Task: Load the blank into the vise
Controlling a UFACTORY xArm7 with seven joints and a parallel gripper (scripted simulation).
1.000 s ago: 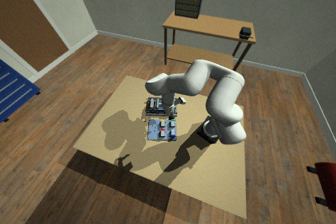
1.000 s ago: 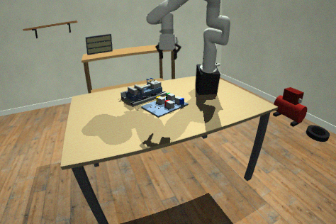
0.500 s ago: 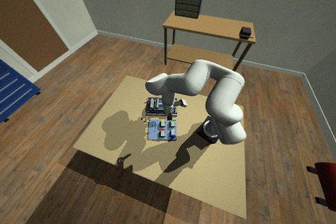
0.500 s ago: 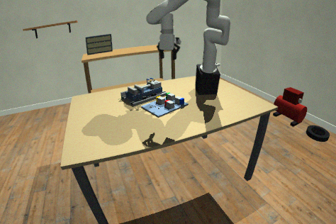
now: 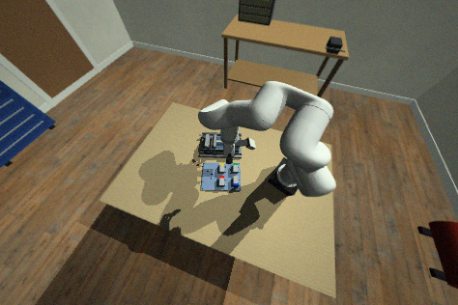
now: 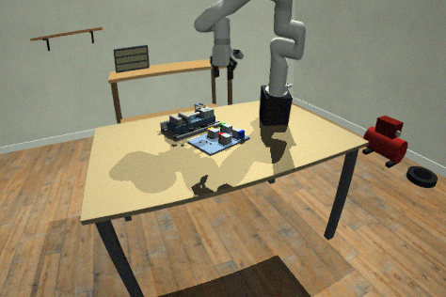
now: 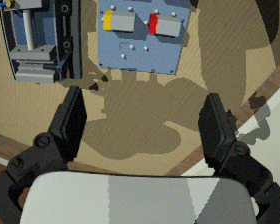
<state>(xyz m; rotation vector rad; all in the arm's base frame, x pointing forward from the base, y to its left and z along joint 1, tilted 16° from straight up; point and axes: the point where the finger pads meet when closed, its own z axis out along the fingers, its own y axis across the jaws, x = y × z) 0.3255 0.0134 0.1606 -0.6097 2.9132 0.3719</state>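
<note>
The blank with the yellow end (image 7: pixel 119 20) lies on the blue infeed plate (image 7: pixel 145 19), at its side nearest the vise. It also shows in the top view (image 5: pixel 221 168) and the exterior view (image 6: pixel 214 132). The milling vise (image 7: pixel 38 23) stands beside the plate, with nothing between its jaws and blue hoses at one end block. My gripper (image 7: pixel 143 104) (image 6: pixel 223 72) is open and empty. It hangs high above the table, over the area near the plate and vise.
My black base (image 6: pixel 275 110) stands on the table behind the plate. A side table (image 6: pixel 160 70) stands by the wall.
</note>
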